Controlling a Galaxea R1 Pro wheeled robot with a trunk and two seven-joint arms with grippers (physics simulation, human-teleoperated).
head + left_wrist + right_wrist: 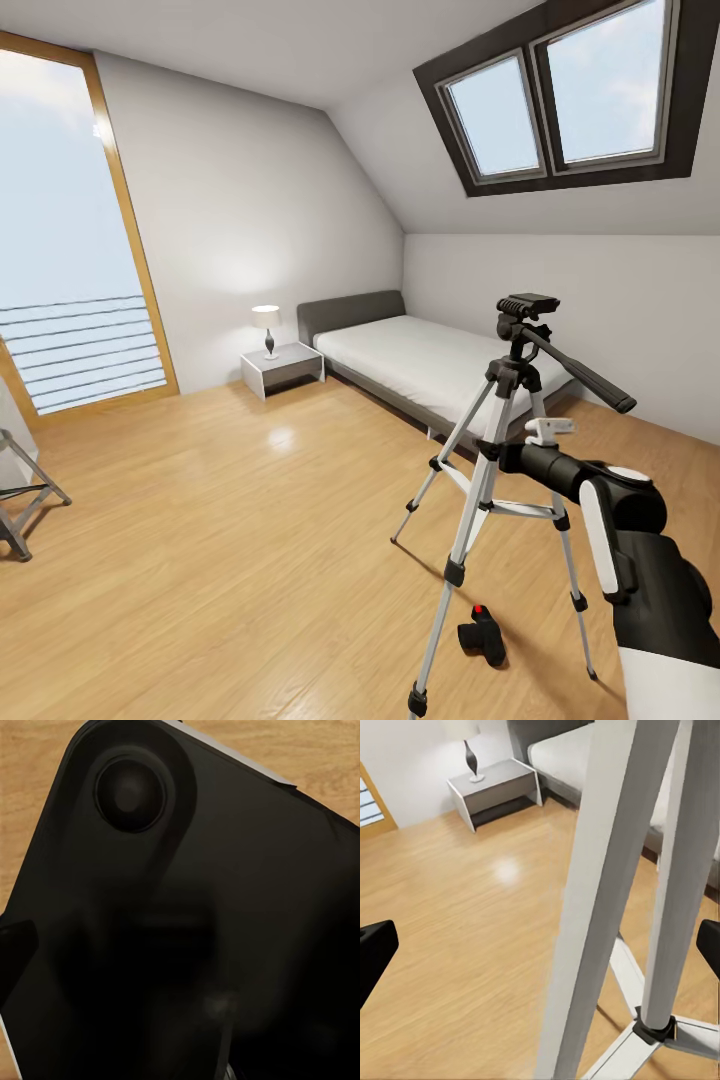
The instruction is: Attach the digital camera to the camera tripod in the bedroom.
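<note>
Bedroom floor (220,520) holds the camera tripod (500,480); right claw (540,945) gapes wide astride its legs, empty.

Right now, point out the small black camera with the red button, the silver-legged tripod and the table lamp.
small black camera (483,638), head view, body on floor.
silver-legged tripod (478,487), head view, front leg.
table lamp (266,318), head view, white shade.

We see the camera tripod (500,470) with smooth silver metal legs beside our right gripper (540,945), matt black joints, and a glossy light wood floor (230,530) below.
</note>
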